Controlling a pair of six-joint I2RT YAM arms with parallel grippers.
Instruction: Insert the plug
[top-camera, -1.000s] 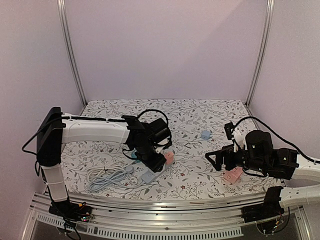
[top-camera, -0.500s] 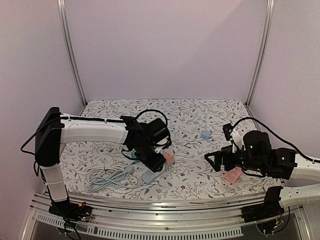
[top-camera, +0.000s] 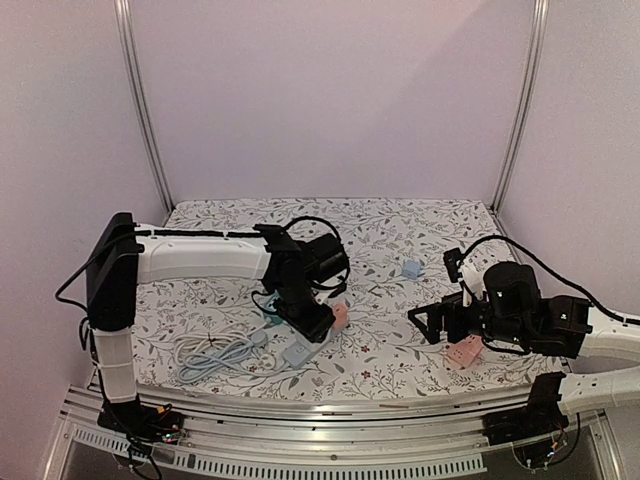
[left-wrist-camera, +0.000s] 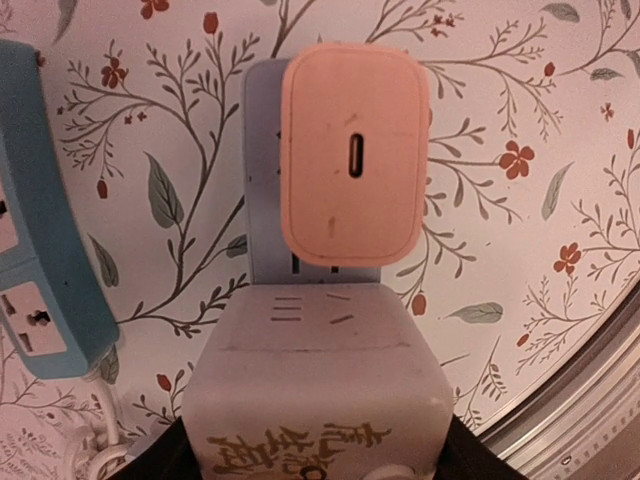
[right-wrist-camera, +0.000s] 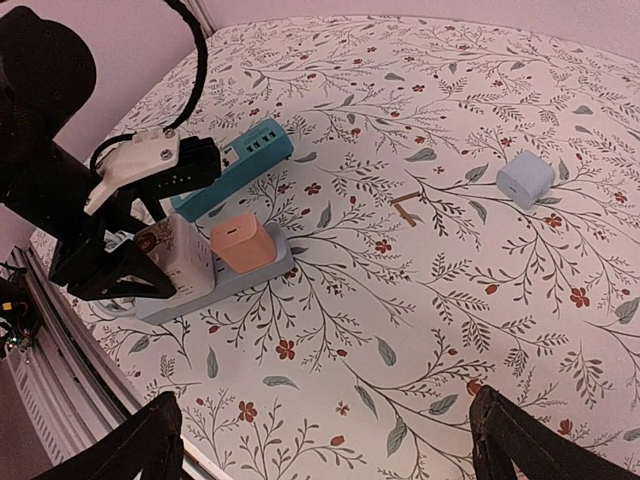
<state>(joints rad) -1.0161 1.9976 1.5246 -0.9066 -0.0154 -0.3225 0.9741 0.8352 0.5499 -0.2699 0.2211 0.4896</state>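
My left gripper (top-camera: 303, 322) is shut on a beige plug block (left-wrist-camera: 315, 385) with dark lettering. The plug stands upright on the grey power strip (left-wrist-camera: 262, 235), right next to a pink charger (left-wrist-camera: 352, 155) that sits on the strip's far end. I cannot tell how deep the plug's pins are. The right wrist view shows the beige plug (right-wrist-camera: 175, 255), the pink charger (right-wrist-camera: 240, 243) and the grey strip (right-wrist-camera: 235, 285) from the side. My right gripper (right-wrist-camera: 330, 450) is open and empty, hovering over bare table right of the strip.
A teal power strip (right-wrist-camera: 235, 160) lies just behind the grey one. A coiled white cable (top-camera: 215, 355) lies at the front left. A light blue charger (right-wrist-camera: 525, 180) sits at the back right. A pink power strip (top-camera: 465, 352) lies under my right arm.
My left arm has swung slightly right, its gripper still over the grey strip with the plug. My right arm has barely moved.
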